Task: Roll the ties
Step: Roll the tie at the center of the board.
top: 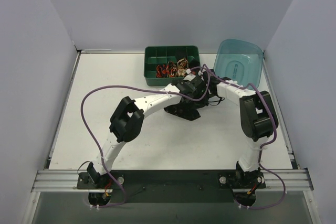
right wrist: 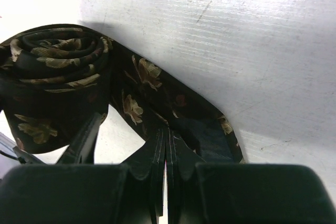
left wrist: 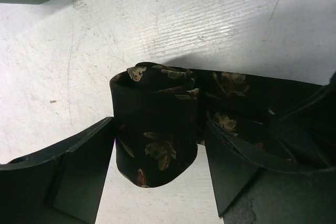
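Reaching in from the left, the left arm (top: 128,119) bends over the white table (top: 100,72) to the middle. At the back of the table sits the green tray (top: 155,56). Some small rolled ties (top: 173,70) lie in its near boxes.

Just in front of the tray, both arms meet over the long tie (left wrist: 157,135), which lies on the table. One end of it is wound up into a fat roll, black with gold leaves. The left gripper (left wrist: 157,127) is open wide, with one finger (left wrist: 79,177) on each side of the roll. A thin bit of white table shows between the roll and the finger on the right. I cannot tell if the other finger touches the roll.

The loose end of the tie runs flat from the roll over to the right gripper (right wrist: 166,148). That one is closed tight, and the end of the tie is pinched in it.

Far right, in the back corner, stands the blue-green tub (top: 239,61), apart from the tie.
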Robot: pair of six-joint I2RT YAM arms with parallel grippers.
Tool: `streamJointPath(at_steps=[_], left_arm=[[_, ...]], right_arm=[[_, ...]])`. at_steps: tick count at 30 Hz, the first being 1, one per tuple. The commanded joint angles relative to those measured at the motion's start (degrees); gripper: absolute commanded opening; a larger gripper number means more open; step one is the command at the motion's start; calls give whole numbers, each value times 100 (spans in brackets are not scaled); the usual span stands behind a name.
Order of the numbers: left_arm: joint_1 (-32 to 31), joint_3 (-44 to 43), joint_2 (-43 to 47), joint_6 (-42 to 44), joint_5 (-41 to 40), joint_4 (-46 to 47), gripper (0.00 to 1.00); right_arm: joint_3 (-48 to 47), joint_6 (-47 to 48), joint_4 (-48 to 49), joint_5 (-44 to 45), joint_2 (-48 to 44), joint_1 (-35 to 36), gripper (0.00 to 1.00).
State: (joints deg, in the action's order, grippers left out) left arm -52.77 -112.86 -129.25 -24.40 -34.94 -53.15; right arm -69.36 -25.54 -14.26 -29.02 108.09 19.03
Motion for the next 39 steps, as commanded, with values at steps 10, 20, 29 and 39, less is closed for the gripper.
streamJointPath(at_steps=[10,20,29,39], left_arm=[[-453,387,365,217,628,918,77],[-497,1029,699,85,805,1553,78],[-234,1196,840,67,865,1684,77],[-84,1424,910,50,971,1851,77]], right_arm=[[133,-83,11,-175,-438,-74,0],[458,-153,415,-428,-754,-171,0],[854,-188,907,-526,-1606,-163,0],[1100,-206,1075,-395,-2249,-180,0]])
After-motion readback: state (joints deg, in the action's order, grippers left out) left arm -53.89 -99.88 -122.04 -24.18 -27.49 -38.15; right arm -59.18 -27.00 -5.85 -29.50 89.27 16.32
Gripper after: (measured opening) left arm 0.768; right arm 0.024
